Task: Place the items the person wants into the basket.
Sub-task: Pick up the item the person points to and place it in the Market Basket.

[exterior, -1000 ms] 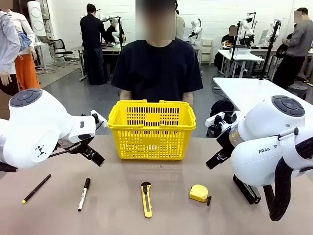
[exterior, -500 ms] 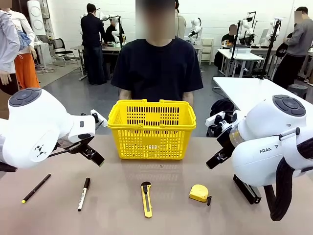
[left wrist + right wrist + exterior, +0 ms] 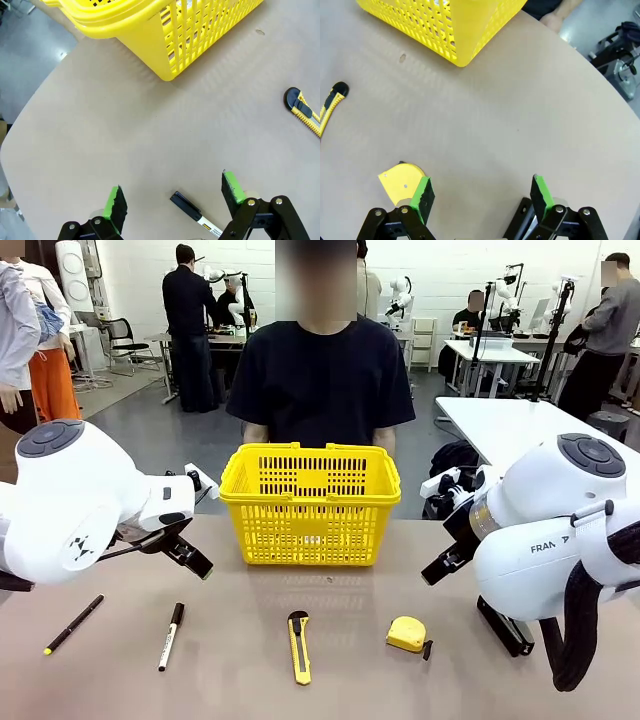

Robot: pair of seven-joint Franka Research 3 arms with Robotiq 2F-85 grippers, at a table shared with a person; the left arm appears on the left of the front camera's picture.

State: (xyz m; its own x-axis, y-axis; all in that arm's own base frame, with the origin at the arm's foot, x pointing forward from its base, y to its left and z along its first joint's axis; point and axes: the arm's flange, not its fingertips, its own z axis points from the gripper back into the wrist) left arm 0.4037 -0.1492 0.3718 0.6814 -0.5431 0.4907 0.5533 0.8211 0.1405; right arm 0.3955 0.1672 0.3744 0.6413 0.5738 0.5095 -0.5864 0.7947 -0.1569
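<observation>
No item is seen in the yellow shopping basket (image 3: 308,502), which is set at the far edge before the person (image 3: 320,380). The pen (image 3: 73,625), marker (image 3: 171,636) and utility knife (image 3: 299,646) are laid in a row on the near side, so all placing is judged outstanding. The left gripper (image 3: 172,186) and right gripper (image 3: 481,182) are held spread and empty above the plain tan table (image 3: 350,685). A busy workshop is noted behind.
</observation>
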